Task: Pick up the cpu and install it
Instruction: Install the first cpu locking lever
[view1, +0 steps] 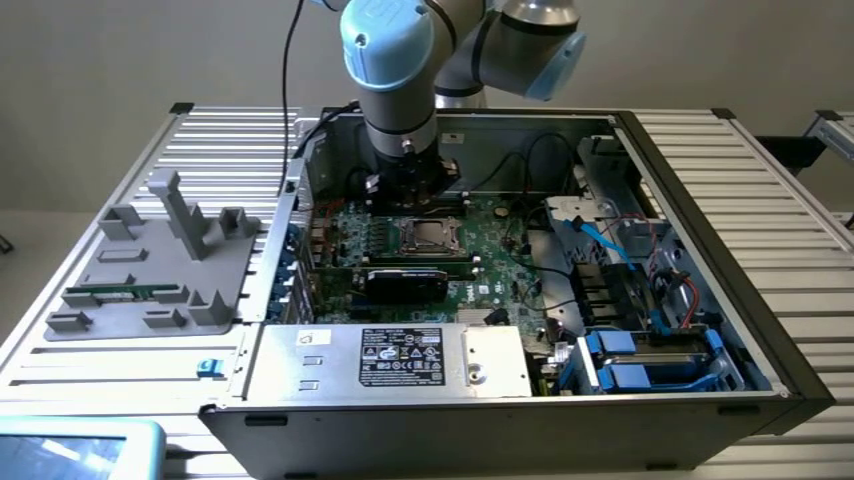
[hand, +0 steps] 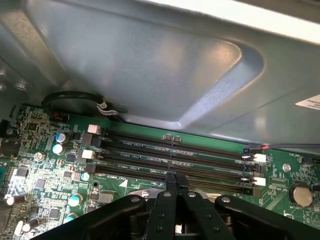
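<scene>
While its two fingers (hand: 166, 197) stand pressed together tip to tip, nothing pinched between them, the tool (view1: 411, 203) hangs inside the open computer case (view1: 694, 300), upper centre of the exterior frame, just above the socket (view1: 400, 237) and apart from it. Item, cpu (view1: 429, 236): one, apparently the dull silver square lying flat within the socket's metal frame, centre of the frame; whether it is fully seated cannot be told. Item, robot arm (view1: 387, 60): one, coming down from the top edge. Item, motherboard (view1: 514, 270): one, green, on the case floor. Item, memory slots (hand: 175, 159): four, long and dark, running side by side just beyond the fingertips. Item, coin battery (hand: 300, 195): one. Item, power supply box (view1: 387, 360): one, labelled, lower centre. Item, blue drive caddies (view1: 621, 362): two, lower right. Item, grey fixture (view1: 160, 270): one, on the slatted counter (view1: 761, 200) at the exterior view's left, carrying one green memory stick (view1: 123, 293).
</scene>
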